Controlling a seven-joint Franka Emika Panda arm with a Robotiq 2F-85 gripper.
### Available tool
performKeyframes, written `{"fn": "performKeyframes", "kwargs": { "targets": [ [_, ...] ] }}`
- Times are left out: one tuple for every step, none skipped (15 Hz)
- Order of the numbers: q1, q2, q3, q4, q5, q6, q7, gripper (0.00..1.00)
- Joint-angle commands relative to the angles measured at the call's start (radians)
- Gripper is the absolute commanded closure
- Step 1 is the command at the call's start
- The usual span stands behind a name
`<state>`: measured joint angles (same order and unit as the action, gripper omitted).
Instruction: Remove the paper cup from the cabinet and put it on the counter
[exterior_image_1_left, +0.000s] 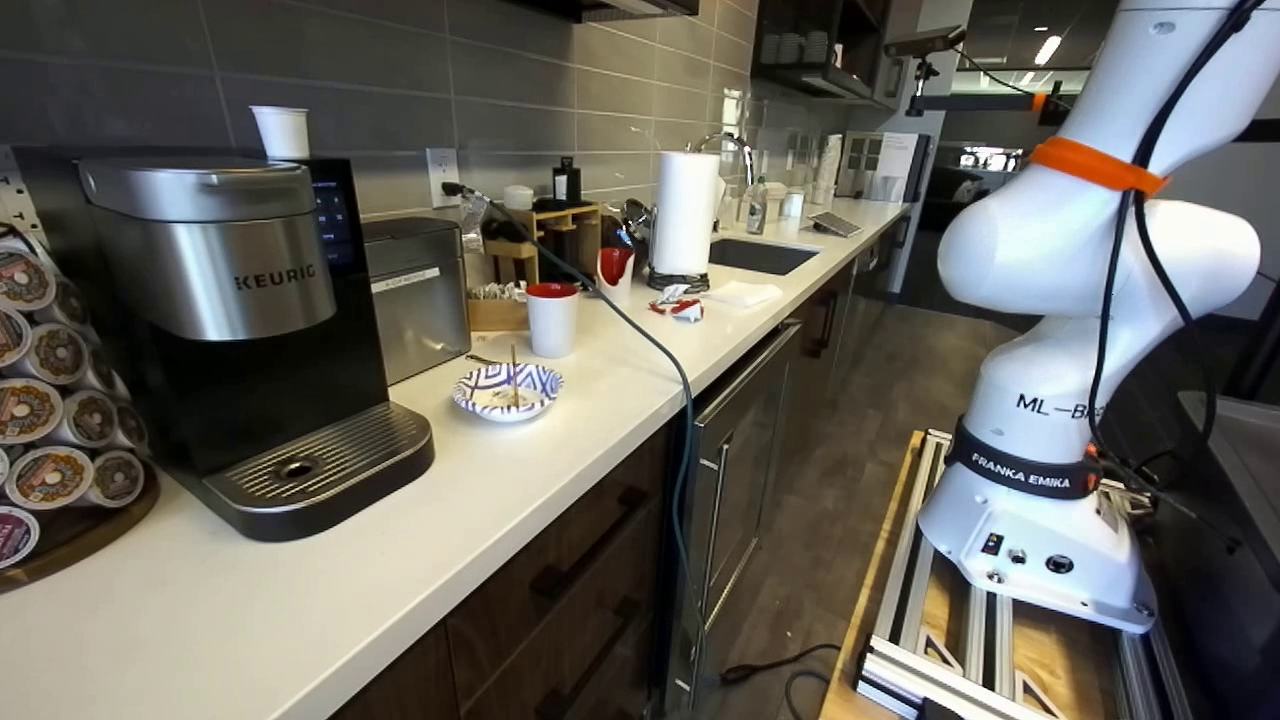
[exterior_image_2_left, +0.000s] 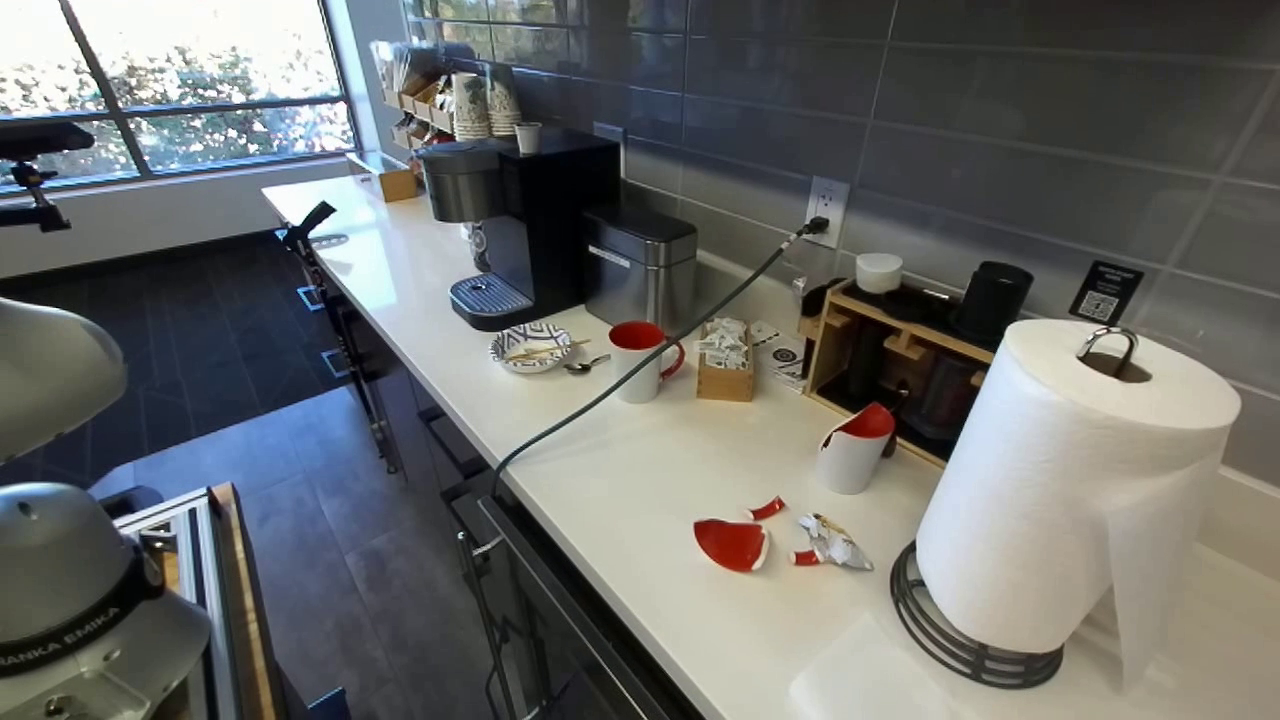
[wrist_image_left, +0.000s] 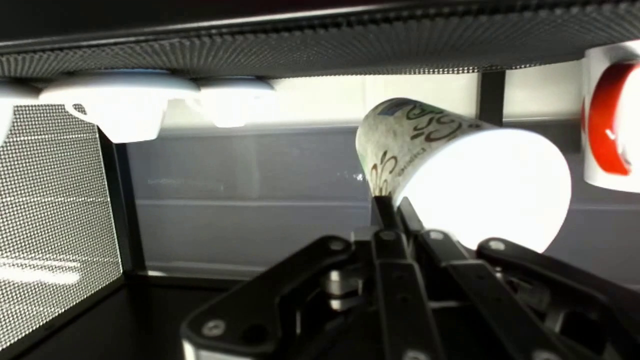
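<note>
An end effector, its jaws nearly together, appears to pinch a printed paper cup by the rim inside the cabinet, one tip outside the wall, one within the mouth. The rim is likely chosen because the mouth faces the end effector, offering a thin edge to clasp. The tilted cup lies just ahead of the tips, mostly to their right in the wrist view, with white cups farther left and a red-and-white mug on the right. The bench, its likely destination, lies outside that view.
</note>
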<state>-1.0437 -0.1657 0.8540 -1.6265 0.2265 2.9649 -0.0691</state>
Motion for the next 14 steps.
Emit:
{"fn": "performKeyframes", "kwargs": {
  "targets": [
    [0.195, -0.03, -0.223, 0.1, 0.276, -0.252, -0.19, 0.99],
    [0.215, -0.066, -0.283, 0.11, 0.357, -0.333, -0.229, 0.99],
    [0.223, -0.109, -0.342, 0.103, 0.437, -0.408, -0.272, 0.99],
    [0.22, -0.153, -0.397, 0.091, 0.496, -0.477, -0.301, 0.99],
    [0.221, -0.188, -0.455, 0.088, 0.532, -0.554, -0.31, 0.99],
    [0.222, -0.224, -0.518, 0.08, 0.56, -0.642, -0.333, 0.99],
    [0.237, -0.266, -0.587, 0.051, 0.566, -0.733, -0.374, 0.99],
    [0.231, -0.307, -0.643, 0.03, 0.555, -0.826, -0.407, 0.99],
    [0.223, -0.332, -0.678, 0.014, 0.53, -0.91, -0.448, 0.99],
    [0.402, -0.331, -0.817, 0.002, 0.411, -0.955, -0.439, 0.99],
    [0.443, -0.353, -0.863, -0.019, 0.344, -0.996, -0.453, 0.99],
    [0.503, -0.375, -0.907, -0.051, 0.287, -1.036, -0.452, 0.99],
    [0.558, -0.396, -0.936, -0.089, 0.204, -1.045, -0.444, 0.99],
    [0.605, -0.43, -0.943, -0.163, 0.111, -1.005, -0.431, 0.99]
  ]
}}
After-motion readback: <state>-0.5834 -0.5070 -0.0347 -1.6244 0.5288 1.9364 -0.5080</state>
